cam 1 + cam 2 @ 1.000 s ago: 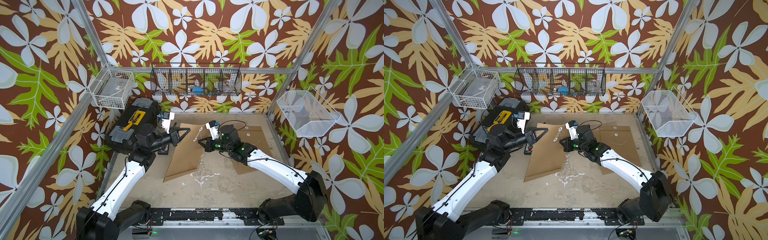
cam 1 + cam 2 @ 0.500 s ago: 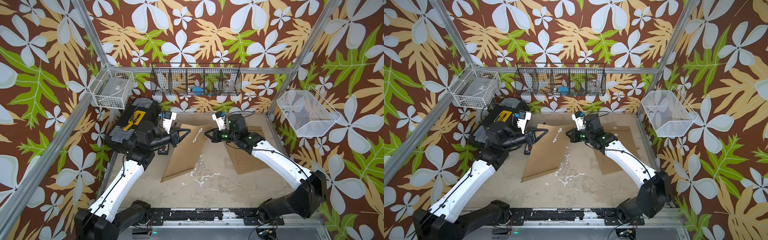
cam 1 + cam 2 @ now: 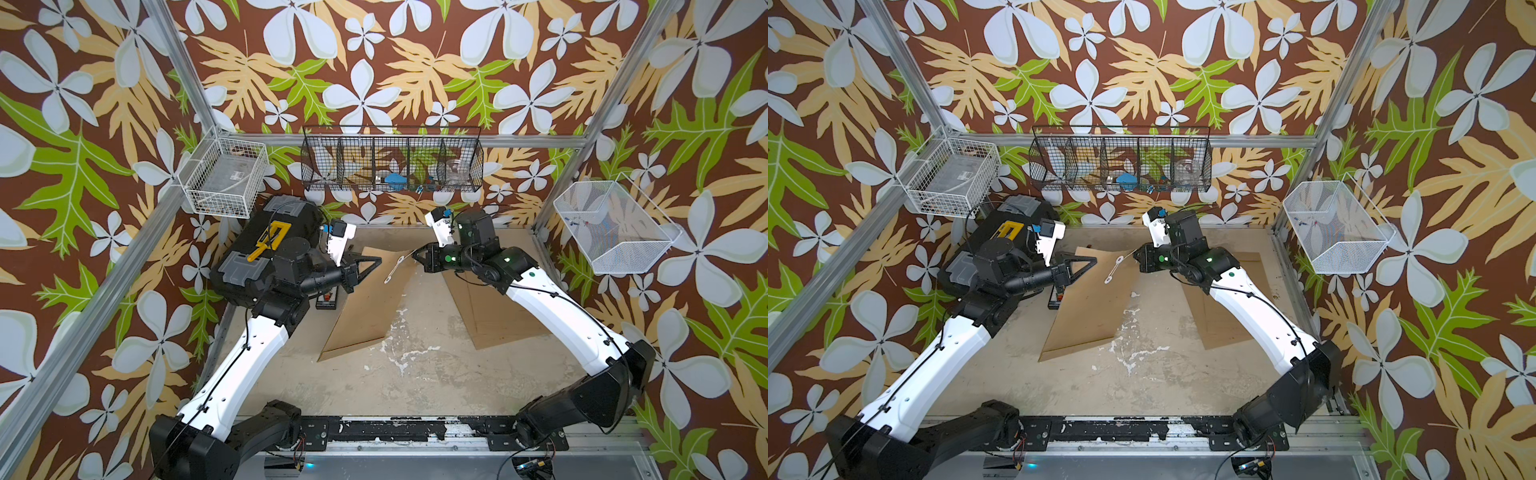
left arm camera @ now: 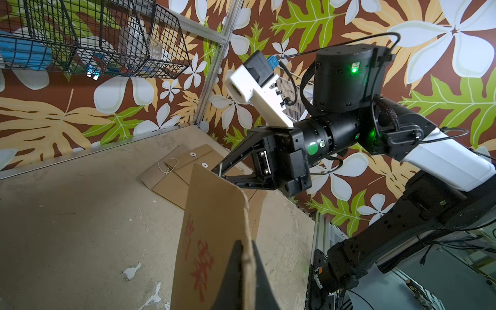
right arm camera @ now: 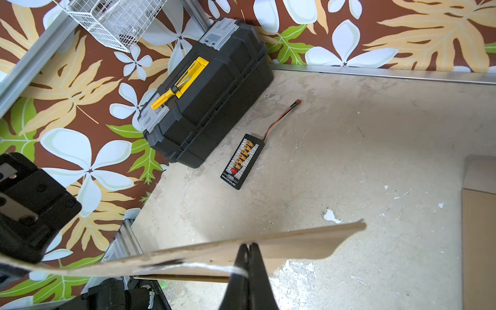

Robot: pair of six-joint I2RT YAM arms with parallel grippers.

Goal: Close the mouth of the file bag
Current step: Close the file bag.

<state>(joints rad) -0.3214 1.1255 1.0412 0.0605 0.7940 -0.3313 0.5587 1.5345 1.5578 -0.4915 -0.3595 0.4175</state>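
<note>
i see the brown file bag point(image 3: 365, 307) lifted at its far end and sloping down towards the table point(image 3: 415, 386), left of centre, with its near corner hanging clear of it. the left claw point(image 3: 376, 262) is clamped shut on the bag's raised edge; the left wrist view shows the card pinched between its fingers. the right claw point(image 3: 417, 254) is closed too, nipping the thin white tie string point(image 5: 209, 267) that runs from the bag's mouth. a second file bag point(image 3: 494, 316) lies flat beneath the right arm. i judge this the tying step: string drawn out, partly wound. next i would need to circle the string tightly round the small white disc point(image 3: 387, 280) on the bag, holding tension while the left claw steadies it.
</note>
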